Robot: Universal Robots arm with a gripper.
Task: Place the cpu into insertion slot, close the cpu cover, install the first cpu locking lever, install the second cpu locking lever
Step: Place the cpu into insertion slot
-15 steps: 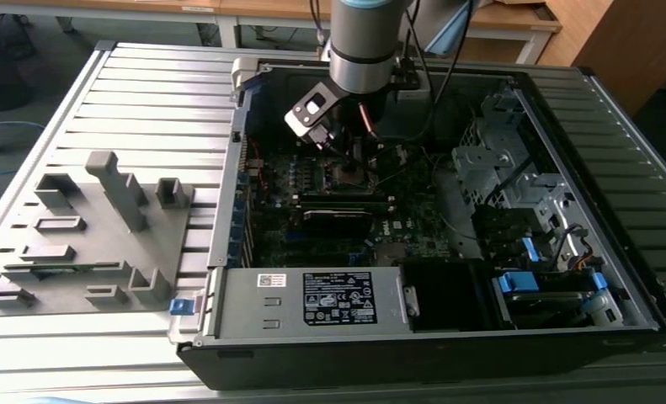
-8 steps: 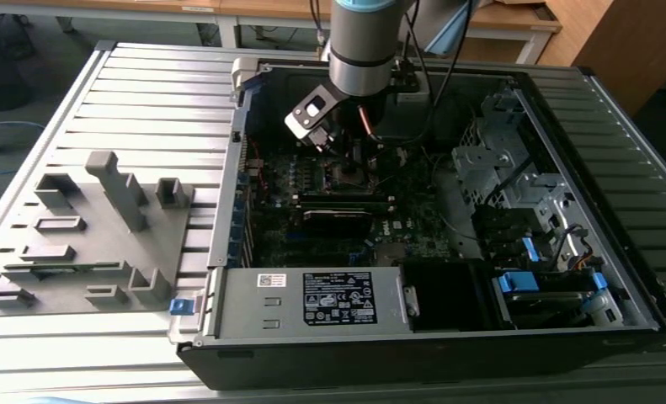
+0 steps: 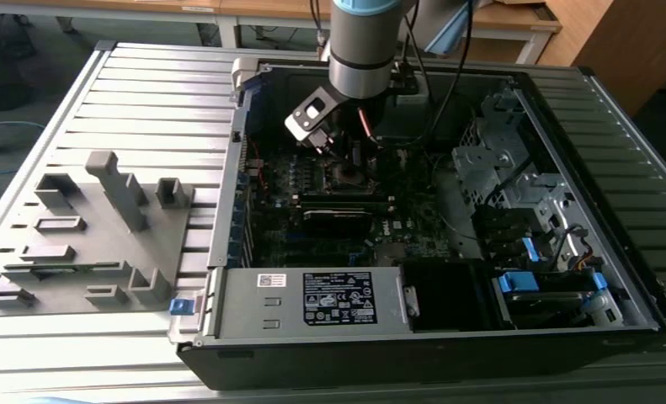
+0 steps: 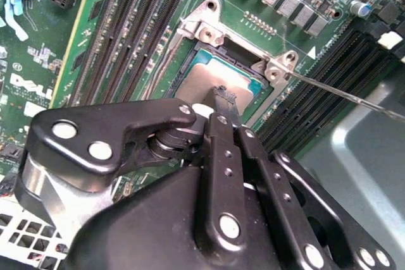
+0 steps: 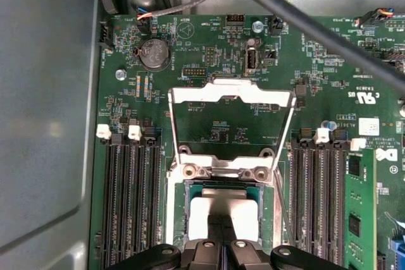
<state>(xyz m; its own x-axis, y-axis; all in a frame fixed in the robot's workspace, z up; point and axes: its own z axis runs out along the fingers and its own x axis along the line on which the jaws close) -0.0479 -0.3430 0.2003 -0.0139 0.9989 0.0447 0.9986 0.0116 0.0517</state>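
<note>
I am resting my gripper (image 4: 224, 96), fingers closed together, on the cpu (image 4: 204, 79) sitting in its socket, with the cpu cover (image 5: 231, 95) open.

Arm (image 3: 361, 50) upright, pincer (image 4: 223, 95) (pinched) downward

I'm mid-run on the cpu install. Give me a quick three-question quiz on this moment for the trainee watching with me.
1. True or false: the cpu lies inside the socket.
2. The cpu cover is: A) closed flat over the chip; B) swung open on its hinge, clear of the chip; C) taken off and lying outside the case.
3. In a word or two: what is the hand nearest to?

Key: 1 true; 2 B; 3 the cpu, with the hand's tip right at its metal top.
</note>
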